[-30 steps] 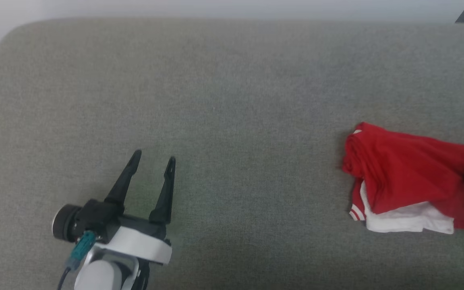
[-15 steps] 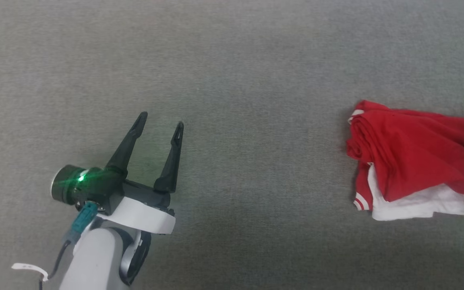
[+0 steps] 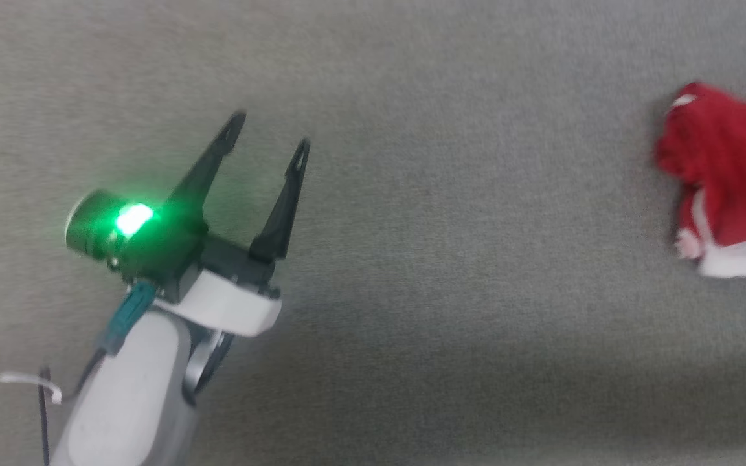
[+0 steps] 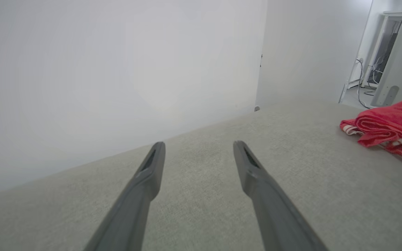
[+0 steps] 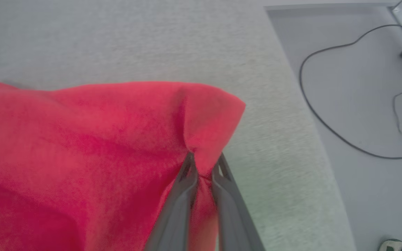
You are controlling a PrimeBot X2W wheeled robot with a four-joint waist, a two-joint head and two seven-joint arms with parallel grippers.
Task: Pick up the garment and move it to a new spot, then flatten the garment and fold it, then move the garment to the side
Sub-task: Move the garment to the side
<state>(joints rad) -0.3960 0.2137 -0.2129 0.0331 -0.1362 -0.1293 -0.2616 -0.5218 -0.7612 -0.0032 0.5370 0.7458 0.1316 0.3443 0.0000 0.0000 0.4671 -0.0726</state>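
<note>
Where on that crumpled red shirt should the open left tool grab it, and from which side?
Probably the rolled, bunched edge of the red shirt that faces the left tool: those folds stand up off the grey surface, giving cloth to pinch. Come in low from the robot's left. The right tool is shut on a raised red corner.

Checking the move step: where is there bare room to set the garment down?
The grey surface is bare between the left gripper and the garment, and ahead of that open gripper up to the white wall. It is crowded at the right, where the right gripper pinches a red fold near the surface's edge.
</note>
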